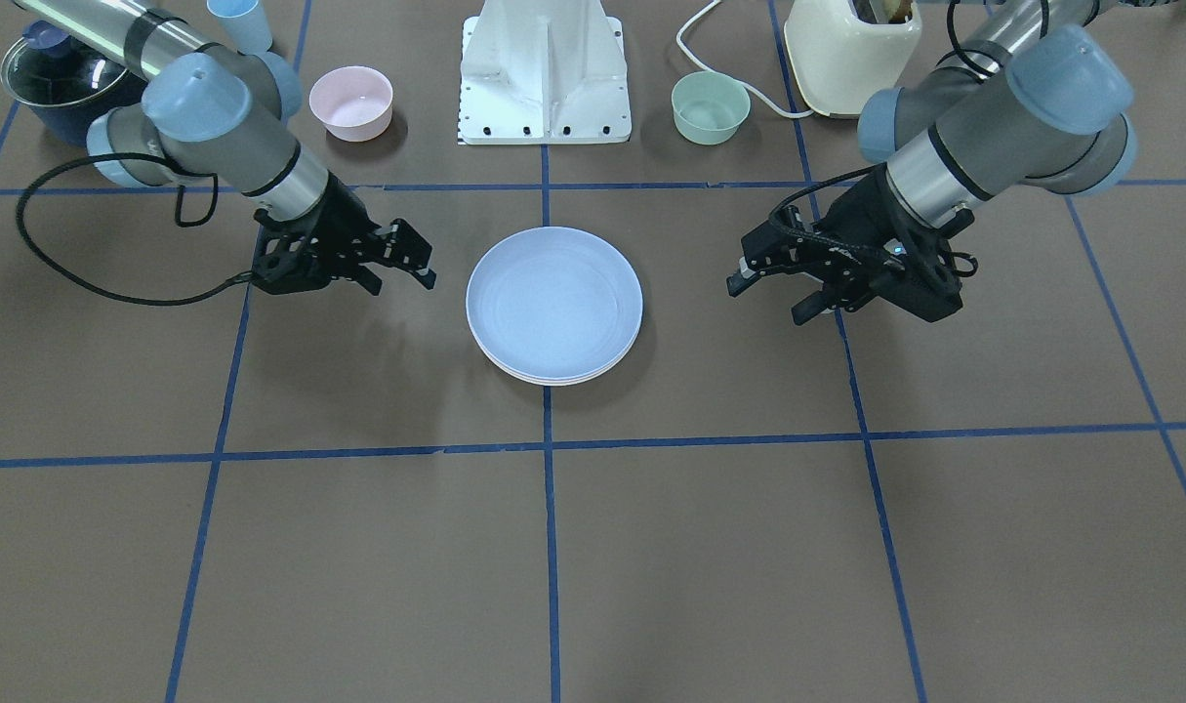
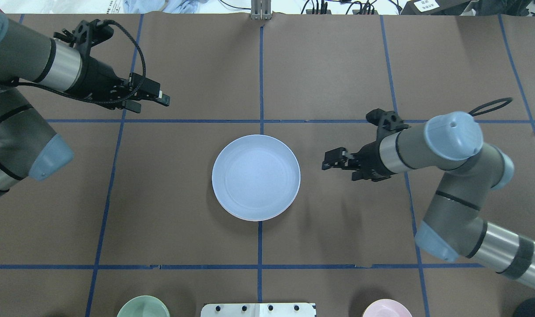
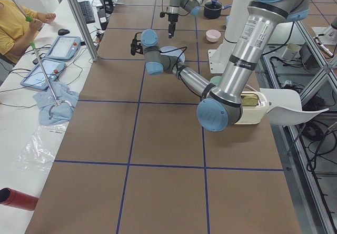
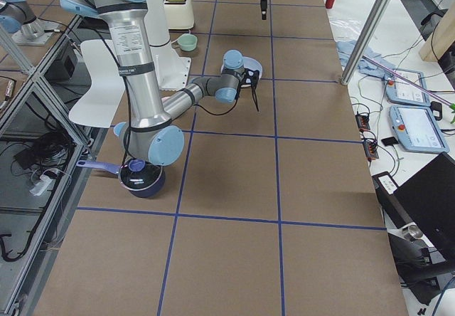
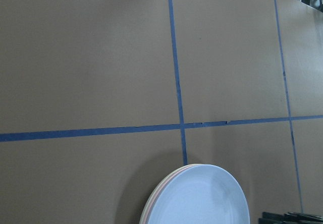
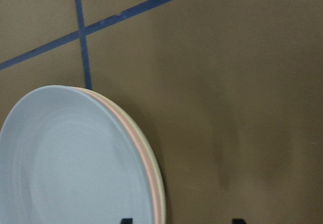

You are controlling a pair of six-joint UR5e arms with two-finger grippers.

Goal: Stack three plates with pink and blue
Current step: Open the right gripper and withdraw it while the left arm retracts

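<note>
From my station, the stack (image 2: pixel 256 177) sits in the middle of the surface (image 2: pixel 183 66), on the blue tape line that runs away from the robot. The blue plate (image 1: pixel 553 301) is on top. The right wrist view shows the pink plate (image 6: pixel 147 169) as a thin rim directly under it and the cream plate (image 6: pixel 161 196) at the bottom, with all three rims lined up closely. The plates are round, so there is no long axis to align to, and any approach would come in over a rim. The right gripper (image 2: pixel 337 170) is the nearer one. It is just off the right rim, level with the stack's middle and pointing at it, with a clear strip of surface between. The left gripper (image 2: pixel 155 102) is well apart, off to the far left of the stack. Both sets of jaws are spread, with nothing between them and nothing touching; the right wrist view shows the two tips wide apart below the rim. I judge the stacking done, with pink and blue both in the pile. So what matters for the next move is that gap on the right side: pulling straight back from there should keep the jaws off the rim and leave the pile square. The pink bowl (image 1: pixel 350 103) and green bowl (image 1: pixel 710 107) sit near the robot's base, well away from the stack.
</note>
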